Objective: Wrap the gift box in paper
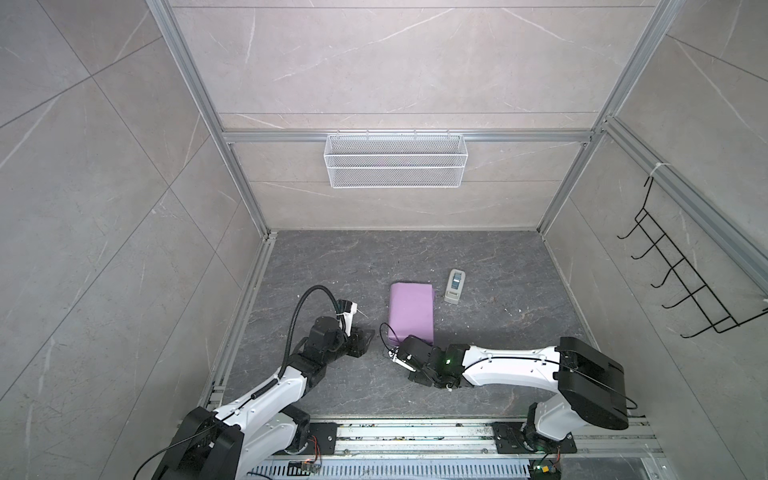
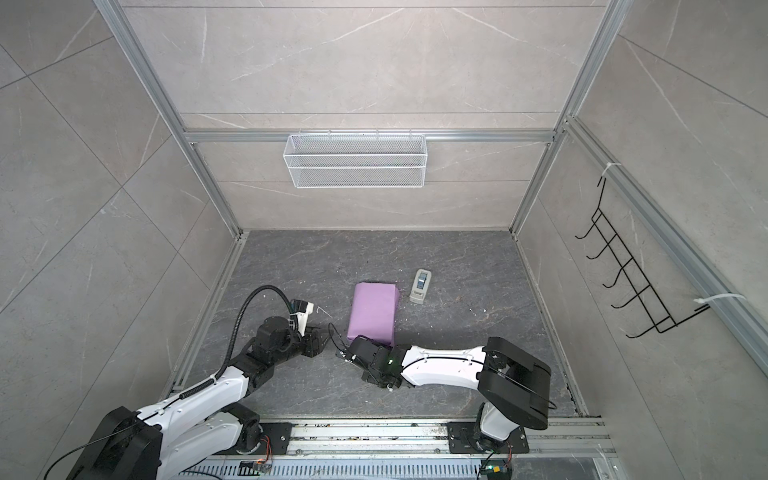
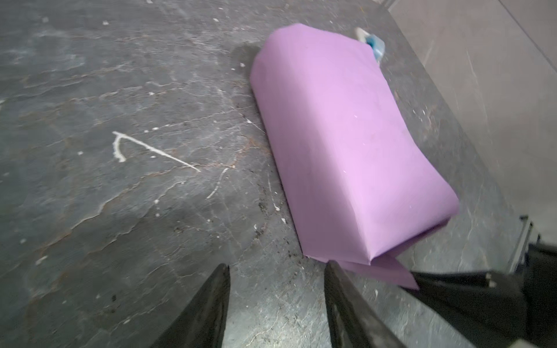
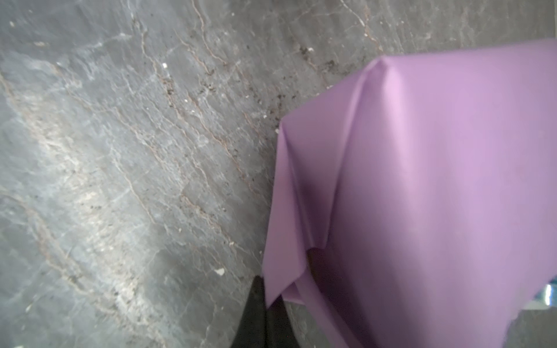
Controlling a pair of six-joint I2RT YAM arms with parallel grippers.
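**A:** Nearest the rail [image 1: 415,432], what of the hands?

**B:** Left hand [image 3: 277,265]: fingers apart, nothing between them, low over bare worktop [image 3: 120,211] just beside the parcel's near corner. Right hand [image 4: 266,296]: closed, right at the loose flap on the near end. Looks pinched on that corner of the sheet, but cannot say for sure.

**A:** And the paper?

**B:** Paper [image 1: 411,309] folded round the gift box, lilac face out, mid-worktop, long side running away from the arms. No green showing anywhere, so box judged fully covered on top and down both long sides.

**A:** Done, then?

**B:** Not quite, by the look of it. Long wrap made and lying fairly smooth. Near end unfinished: an open pocket under the fold and a pointed flap splayed on the worktop. Far end too small to judge in both top views. No tape seen.

**A:** Room to work?

**B:** Plenty on the left arm's side and between parcel and rail. Tighter on the right: small grey-white device [image 1: 454,286] near the far right corner, apart from the paper but close enough to knock during a sweep. Beyond that, bare worktop to the back wall, with the wire basket [image 1: 395,160] hung well above and out of the way.
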